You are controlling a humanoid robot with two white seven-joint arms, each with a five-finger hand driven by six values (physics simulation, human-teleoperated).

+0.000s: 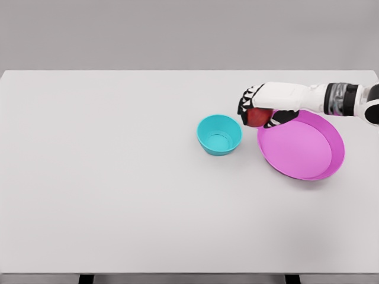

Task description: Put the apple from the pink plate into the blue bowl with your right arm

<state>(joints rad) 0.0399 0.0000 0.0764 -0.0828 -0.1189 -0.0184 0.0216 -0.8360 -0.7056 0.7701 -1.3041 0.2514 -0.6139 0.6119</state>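
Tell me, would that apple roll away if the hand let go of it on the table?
Probably. The apple looks round and smooth, so on the flat table it would likely roll. It seems firm: the right hand wraps it with no visible squashing. Inside the bowl, the walls should stop it.

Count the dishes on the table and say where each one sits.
2. The blue bowl sits just right of the table's middle, empty. The pink plate lies to its right, apart from it; the right hand holds the apple at the plate's far-left rim. Nothing seems hidden.
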